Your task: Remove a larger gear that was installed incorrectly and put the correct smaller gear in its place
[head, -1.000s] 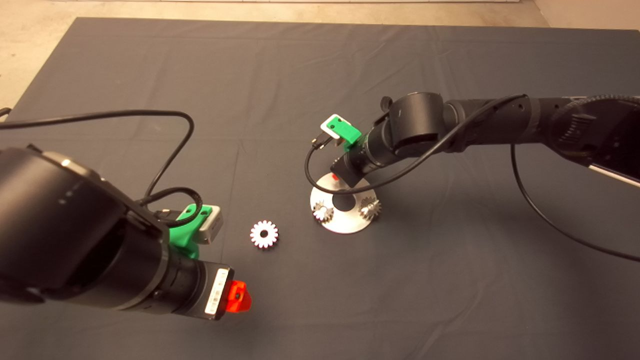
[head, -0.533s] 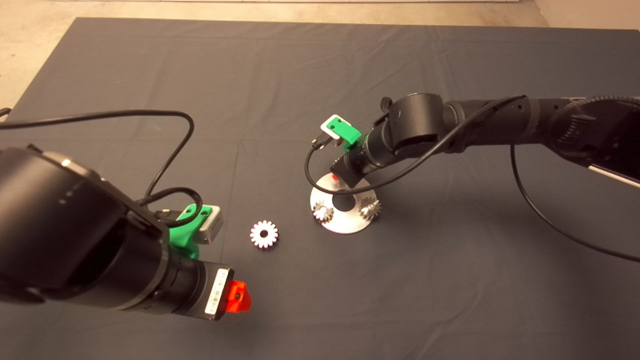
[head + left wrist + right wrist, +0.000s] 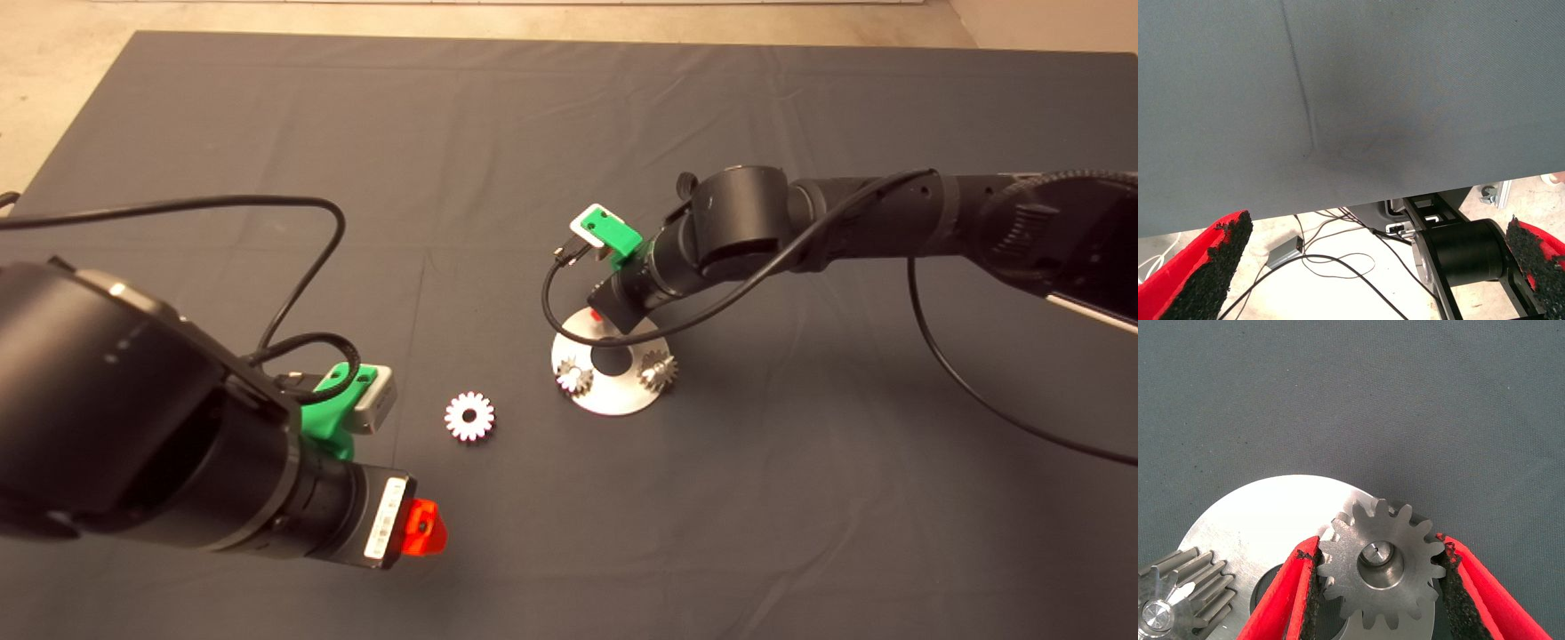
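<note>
The larger gear (image 3: 468,416), bright silver-white, lies flat on the dark mat, left of the round silver base plate (image 3: 613,396). My right gripper (image 3: 597,316) is at the plate's far side. In the right wrist view, my right gripper (image 3: 1378,543) is shut on the smaller gear (image 3: 1381,573). That gear sits flat over the plate (image 3: 1265,513), with a peg showing in its centre hole. The arm hides this gear in the head view. My left gripper (image 3: 422,526) is open and empty, low at the front left, clear of the larger gear.
Two shinier small gears (image 3: 575,380) (image 3: 657,369) stand on the plate's near side; one shows in the right wrist view (image 3: 1171,600). A black cable (image 3: 587,333) loops from the right wrist over the plate. The left wrist view shows the mat's edge and floor cables.
</note>
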